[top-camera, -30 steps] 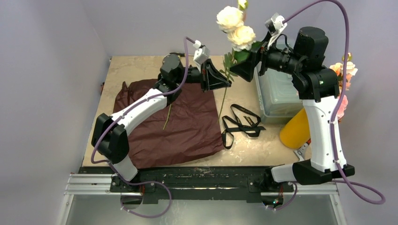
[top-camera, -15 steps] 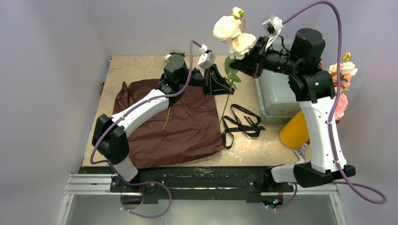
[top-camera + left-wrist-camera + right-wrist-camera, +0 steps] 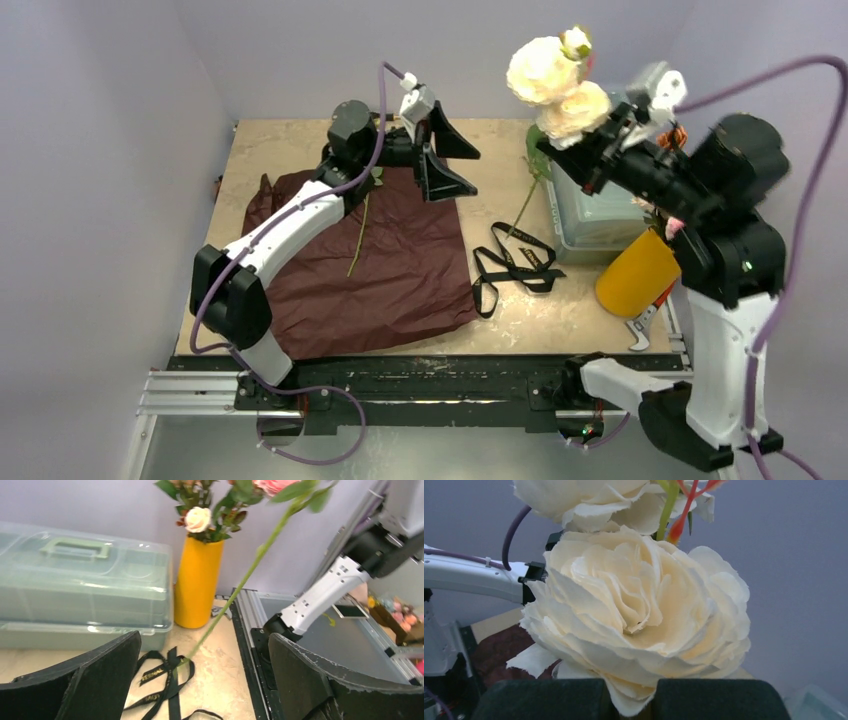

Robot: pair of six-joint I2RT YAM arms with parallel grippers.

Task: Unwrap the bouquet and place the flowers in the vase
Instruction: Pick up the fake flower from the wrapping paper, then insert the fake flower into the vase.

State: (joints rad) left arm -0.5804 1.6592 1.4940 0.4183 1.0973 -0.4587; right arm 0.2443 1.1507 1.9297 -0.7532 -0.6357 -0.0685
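My right gripper (image 3: 588,152) is shut on a stem of cream flowers (image 3: 548,72), held high over the clear box. In the right wrist view a big cream rose (image 3: 639,605) fills the frame just above the closed fingers (image 3: 539,700). The green stem (image 3: 522,208) hangs down to the left, its tip over the black ribbon (image 3: 515,265). My left gripper (image 3: 447,160) stands open and empty above the bouquet's spread maroon paper (image 3: 400,280). The yellow vase (image 3: 635,275) stands at the right with flowers (image 3: 198,519) in its mouth (image 3: 200,540).
A clear plastic box (image 3: 590,215) with a handle sits behind the vase. One loose green stem (image 3: 355,240) lies on the paper. The black ribbon (image 3: 160,675) lies loose on the beige tabletop (image 3: 290,145). Walls close in on the left, back and right.
The left gripper opened and let go of the stem. The right gripper shut on the stem and carried the cream roses right, over the box.
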